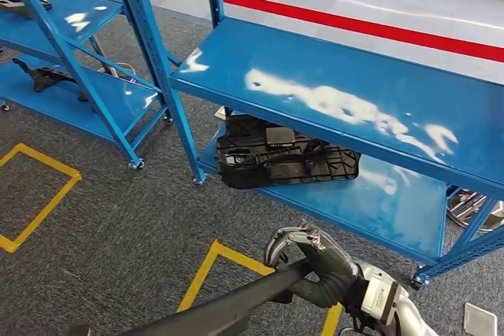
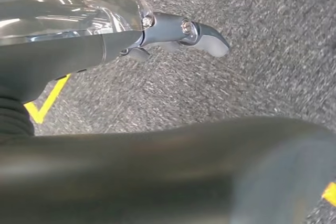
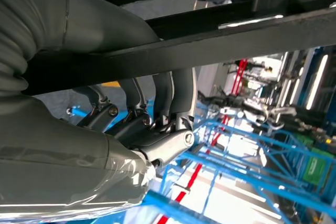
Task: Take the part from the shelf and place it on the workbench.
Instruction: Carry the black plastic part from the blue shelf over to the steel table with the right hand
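Wrapping right hand (image 1: pixel 320 269) around long dark plastic part (image 1: pixel 226 308), off blue metal shelf (image 1: pixel 357 108), held low for carrying. Steadying from beneath with left hand (image 2: pixel 118 35); grip there unclear.

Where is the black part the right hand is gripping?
In the head view the black part runs along the bottom edge from the right hand toward the left, over the grey carpet, in front of the blue shelf.

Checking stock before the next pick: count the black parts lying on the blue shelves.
3: one large black part on the near shelf's lower level, one smaller part on the far-left shelf's lower level, another on its upper level. Others may be hidden beneath the top shelf boards.
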